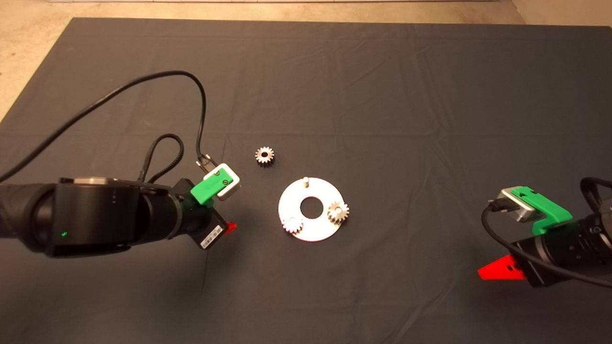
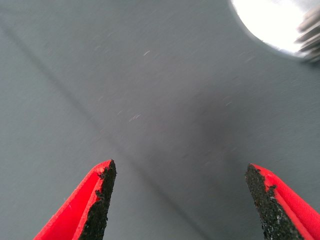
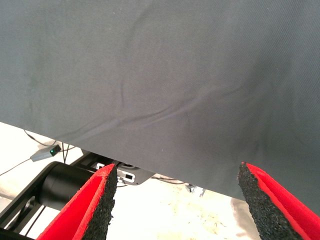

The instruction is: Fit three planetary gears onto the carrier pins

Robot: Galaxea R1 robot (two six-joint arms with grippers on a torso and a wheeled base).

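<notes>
The flat silver carrier disc [image 1: 313, 227] lies mid-mat. Two planetary gears sit on its pins: one at its near left [image 1: 292, 224], one at its right [image 1: 338, 211]. The far pin [image 1: 304, 181] stands bare. A third gear [image 1: 264, 155] lies loose on the mat beyond the disc's left. My left gripper [image 2: 182, 200] is open and empty over bare mat, left of the disc; the disc's rim [image 2: 270, 25] shows in the left wrist view. In the head view its red fingertip [image 1: 230, 227] shows. My right gripper [image 3: 177, 202] is open and empty at the mat's right side [image 1: 497, 269].
A black cable [image 1: 143, 91] loops from the left arm over the mat's left part. Past the mat's edge the right wrist view shows a dark frame and a black cylinder [image 3: 65, 187] on the pale floor.
</notes>
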